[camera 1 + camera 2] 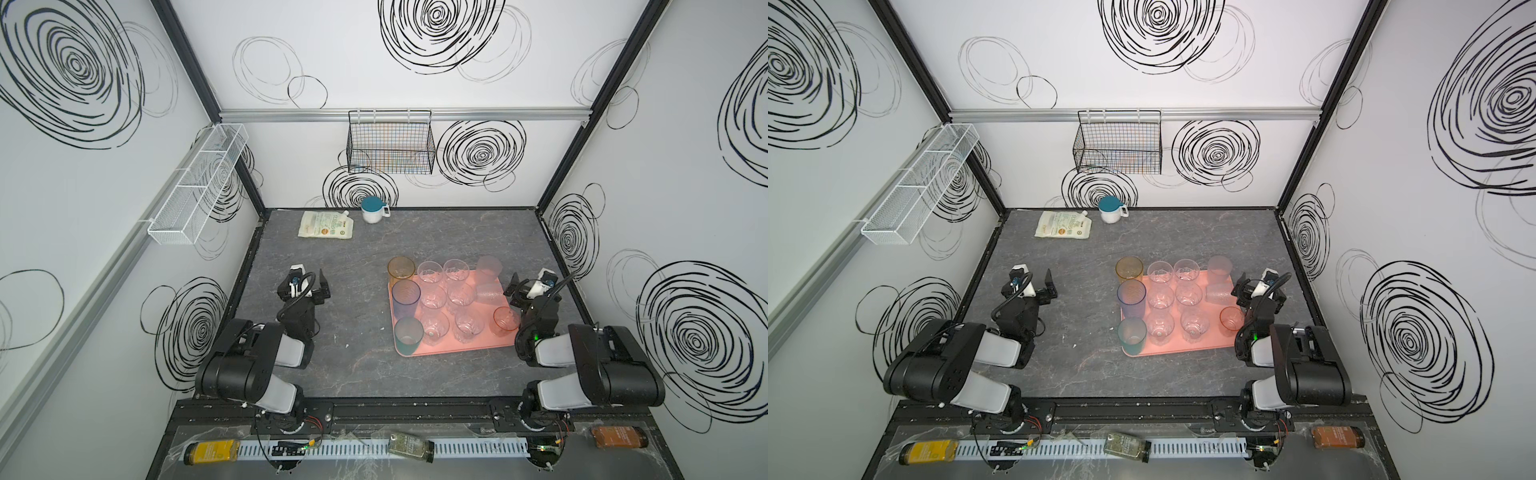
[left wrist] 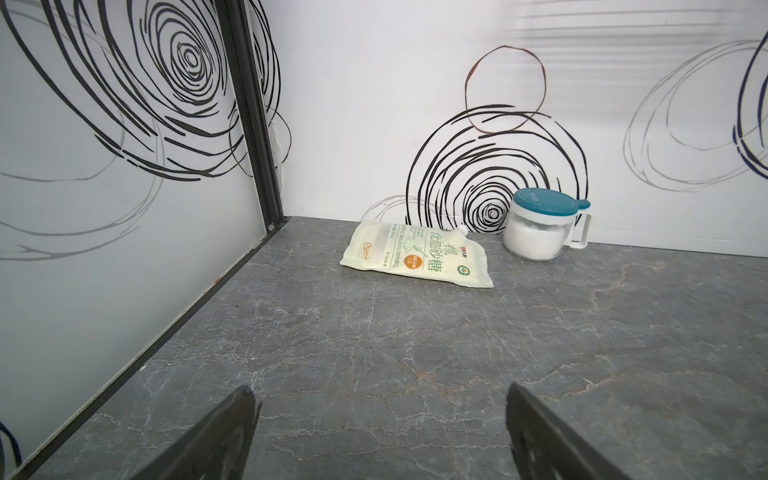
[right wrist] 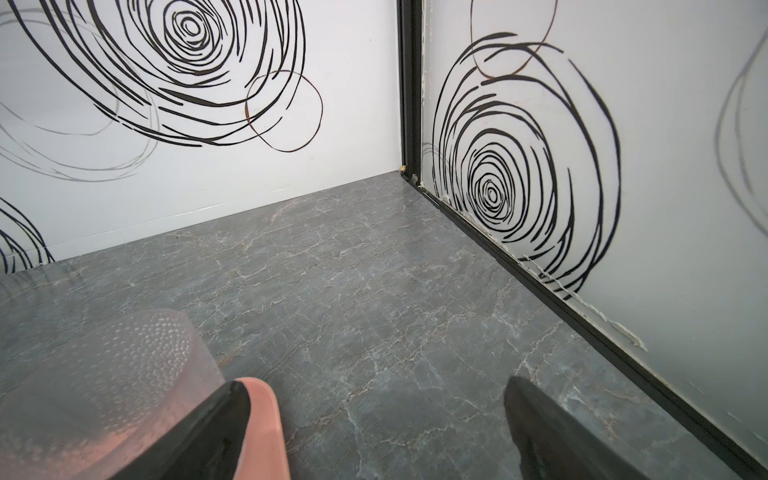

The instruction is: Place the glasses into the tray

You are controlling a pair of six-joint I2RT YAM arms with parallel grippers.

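Observation:
The salmon-pink tray [image 1: 457, 347] [image 1: 1183, 347] lies right of the table's middle in both top views. Several glasses stand on it in rows: amber [image 1: 401, 268], blue [image 1: 406, 296] and teal [image 1: 409, 334] along its left side, clear ones [image 1: 434, 297] in the middle, frosted [image 1: 489, 266] and pinkish [image 1: 506, 321] on the right. My right gripper [image 1: 530, 277] [image 3: 376, 386] is open and empty just past the tray's right rim [image 3: 266, 415], beside a frosted glass [image 3: 104, 374]. My left gripper [image 1: 309, 274] [image 2: 380, 392] is open over bare table, well left of the tray.
A cream pouch [image 1: 326, 224] [image 2: 415, 257] and a white mug with a teal lid [image 1: 372, 210] [image 2: 540, 224] sit by the back wall. Wire baskets hang on the back wall [image 1: 390, 143] and the left wall [image 1: 199, 183]. Three bottles [image 1: 411, 446] lie along the front rail.

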